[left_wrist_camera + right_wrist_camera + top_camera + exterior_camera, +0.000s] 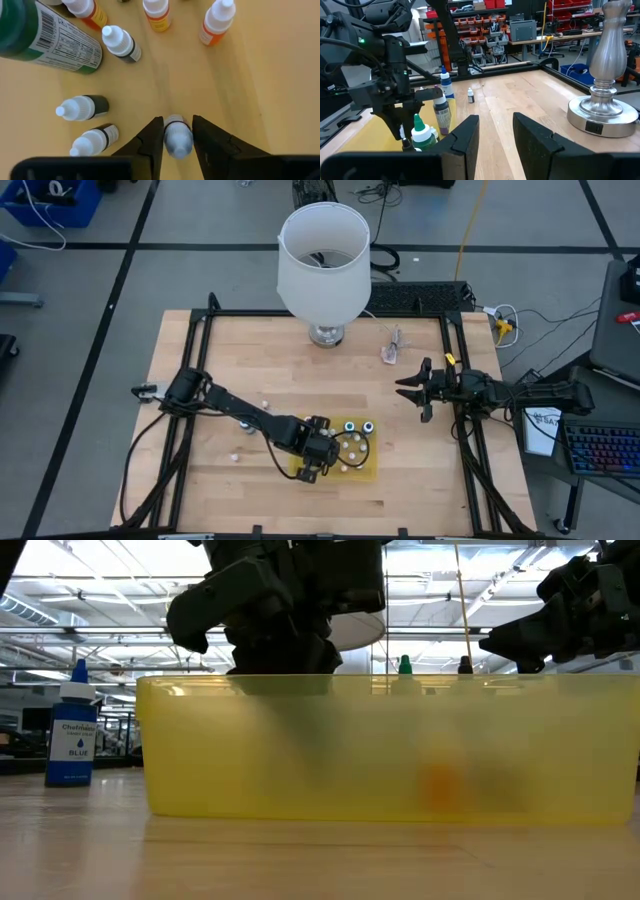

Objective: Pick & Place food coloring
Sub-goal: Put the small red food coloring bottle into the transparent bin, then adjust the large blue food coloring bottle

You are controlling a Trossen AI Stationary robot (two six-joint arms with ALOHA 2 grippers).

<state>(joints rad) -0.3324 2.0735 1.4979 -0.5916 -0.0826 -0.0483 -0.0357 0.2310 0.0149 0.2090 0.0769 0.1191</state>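
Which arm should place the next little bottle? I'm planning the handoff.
Left, probably. The left gripper is in the yellow tray with a small bottle between its fingers. The right gripper hovers away from the tray, holding nothing.

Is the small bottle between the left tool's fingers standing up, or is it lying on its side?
Standing up, as far as the left wrist view shows: the small bottle rests upright on the yellow tray floor between the left tool fingers, like the neighbouring bottles.

place: workshop | evidence: red parts bins, workbenches, ceiling trusses
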